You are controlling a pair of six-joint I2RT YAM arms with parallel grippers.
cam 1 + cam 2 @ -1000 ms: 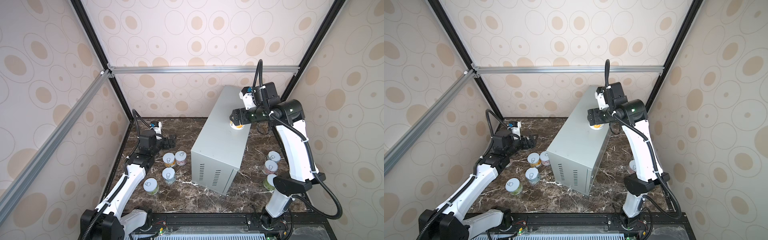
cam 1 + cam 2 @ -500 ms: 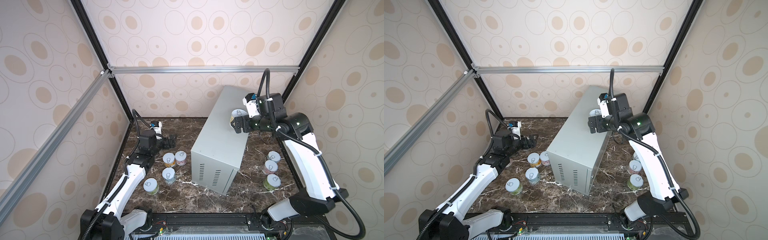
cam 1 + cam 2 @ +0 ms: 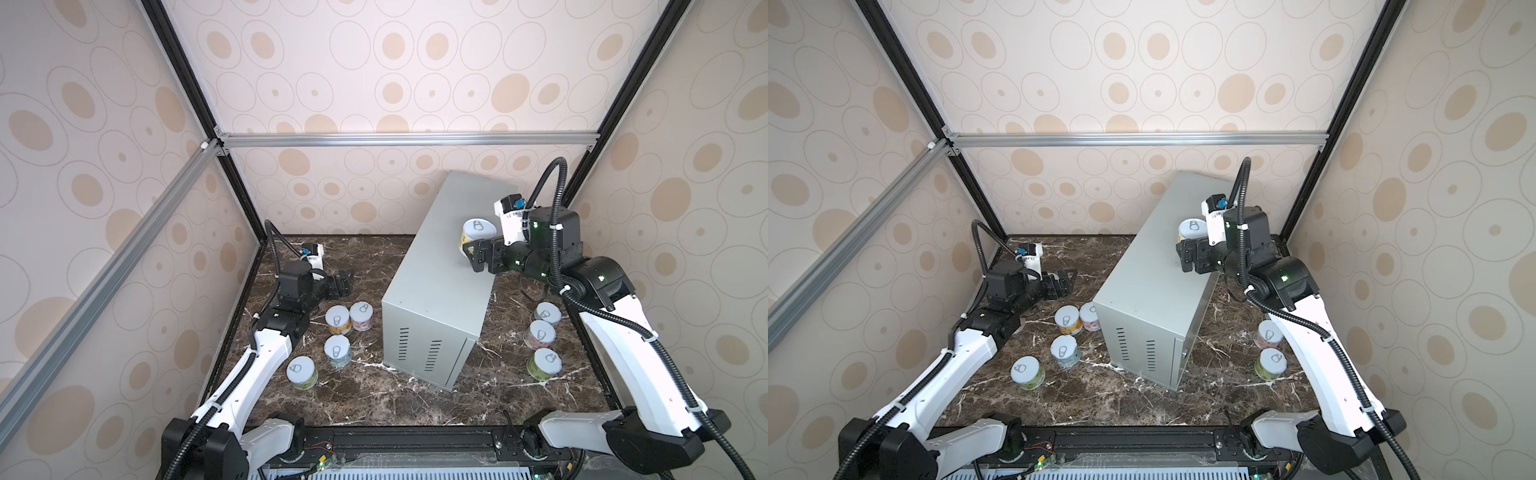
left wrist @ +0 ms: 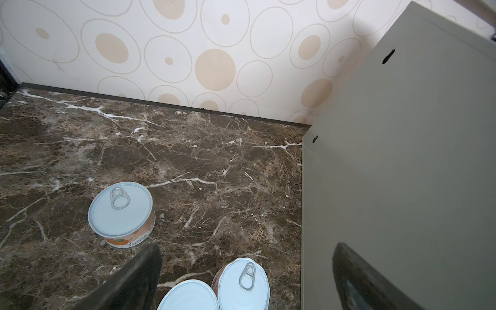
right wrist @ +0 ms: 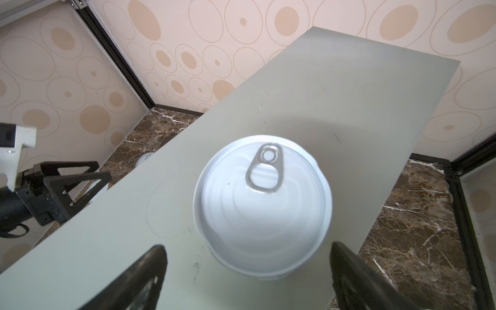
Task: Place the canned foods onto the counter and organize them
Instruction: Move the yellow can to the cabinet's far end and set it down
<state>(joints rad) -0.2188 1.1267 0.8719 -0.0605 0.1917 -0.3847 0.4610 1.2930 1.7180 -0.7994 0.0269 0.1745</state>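
As jaws gape, can [image 5: 261, 206] fronts right end effector [image 5: 248, 248]

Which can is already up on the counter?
The yellow-labelled can by the open right tool: it alone stands atop the grey counter; the other cans sit on the marble.

Perhaps ten cans [image 3: 337, 349], one counter [image 3: 436, 270]

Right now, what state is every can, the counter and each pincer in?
Counter: standing, one can on top.
Top can: upright, sealed, ungripped.
Floor cans: upright, sealed, on the marble.
Right pincer: open, beside the top can.
Left pincer: open, empty, above the marble.
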